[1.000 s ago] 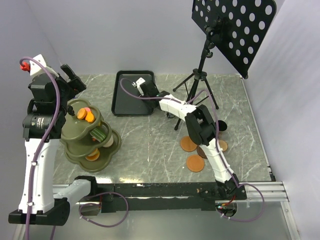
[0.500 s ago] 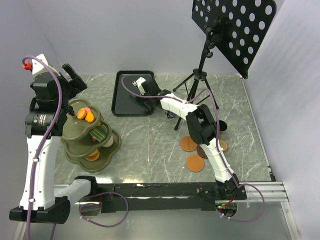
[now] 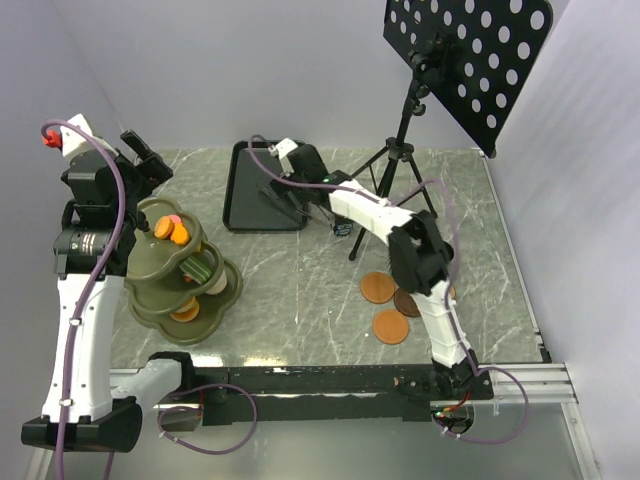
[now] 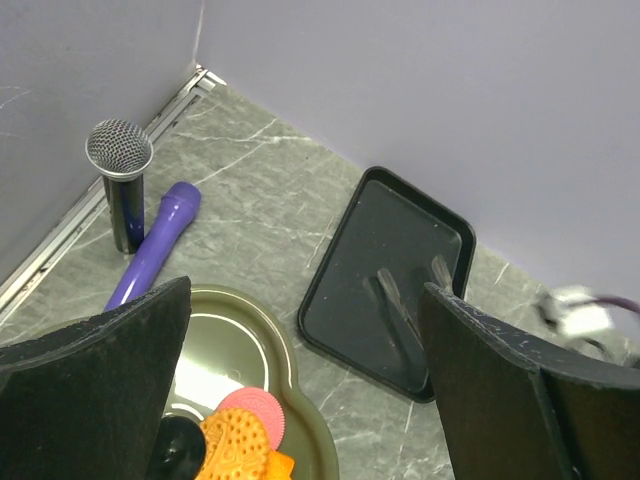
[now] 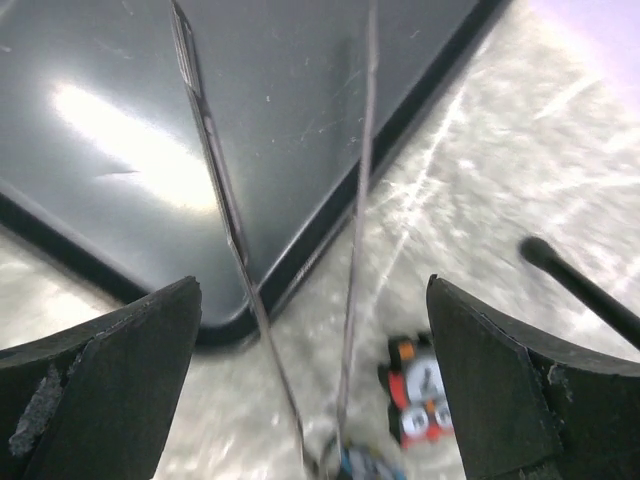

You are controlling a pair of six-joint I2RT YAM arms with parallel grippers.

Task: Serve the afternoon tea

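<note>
Right gripper: jaws wide, tongs passing unclamped between them over the black tray. Left gripper: jaws wide, empty, above the tiered stand carrying the pastries; saucers lie on the table

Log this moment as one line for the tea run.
right tool: open over tongs, not gripping | tongs: tips on black tray | left tool: open above green stand | pastries: on stand | saucers: on table

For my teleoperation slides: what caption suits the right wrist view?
Open right pincer framing thin metal tongs above a black tray corner, with marble tabletop beside it.
</note>
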